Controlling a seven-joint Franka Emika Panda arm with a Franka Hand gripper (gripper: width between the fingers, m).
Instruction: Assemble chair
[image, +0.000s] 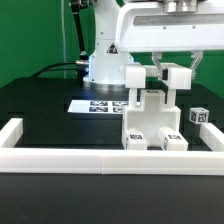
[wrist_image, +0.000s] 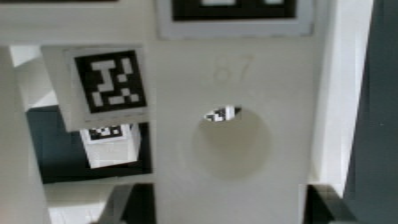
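Standing just inside the near wall of the border frame (image: 110, 160), the half-built chair (image: 150, 125) could tip or twist out of joint if the gripper (image: 164, 75), fingers narrowed onto its upright top part, drags sideways.

Black bench (image: 40, 110) carries the marker board (image: 100, 104), a white border frame (image: 110, 158), the standing chair (image: 150, 125) and a loose tagged piece (image: 197, 116).

Arm (image: 100, 45) angled down, wrist (image: 165, 28) vertical, jaws clamped close
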